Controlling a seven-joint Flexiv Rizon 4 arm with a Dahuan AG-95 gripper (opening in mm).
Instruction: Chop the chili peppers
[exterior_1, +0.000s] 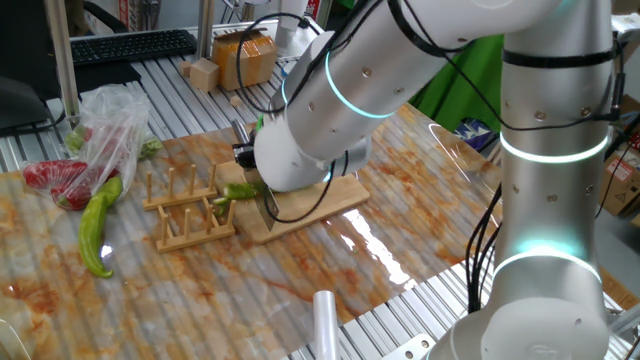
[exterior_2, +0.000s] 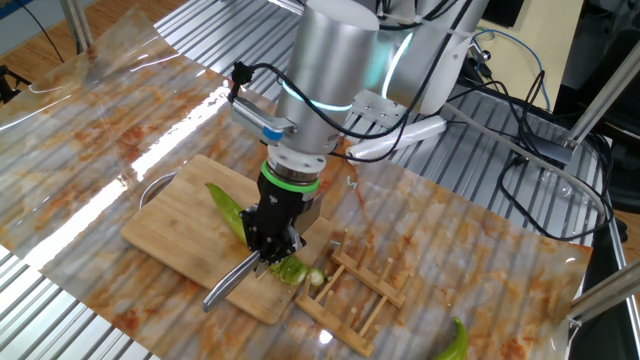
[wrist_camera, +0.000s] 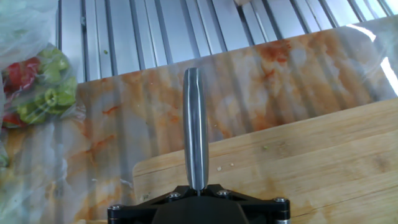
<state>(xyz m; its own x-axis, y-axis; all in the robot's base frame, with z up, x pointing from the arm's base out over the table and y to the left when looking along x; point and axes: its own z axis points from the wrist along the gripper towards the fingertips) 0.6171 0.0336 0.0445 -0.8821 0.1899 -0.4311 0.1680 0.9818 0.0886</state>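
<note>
A slim light-green chili pepper (exterior_2: 225, 208) lies on the wooden cutting board (exterior_2: 175, 225), its near end under my gripper. Short cut chunks (exterior_2: 292, 268) sit at the board's edge beside the rack. My gripper (exterior_2: 272, 243) hangs just above the board, shut on a knife (exterior_2: 228, 283) whose steel handle slants out over the board's front edge. In the hand view the knife's handle points straight away from the gripper (wrist_camera: 198, 190) across the board (wrist_camera: 311, 162). From the opposite side the chili (exterior_1: 238, 190) shows beside the arm's wrist.
A wooden peg rack (exterior_2: 360, 292) stands right against the board. A thicker pale-green curved pepper (exterior_1: 98, 225) and a clear bag with red peppers (exterior_1: 60, 180) lie further off. Boxes (exterior_1: 245, 60) and a keyboard (exterior_1: 130, 45) stand behind the mat.
</note>
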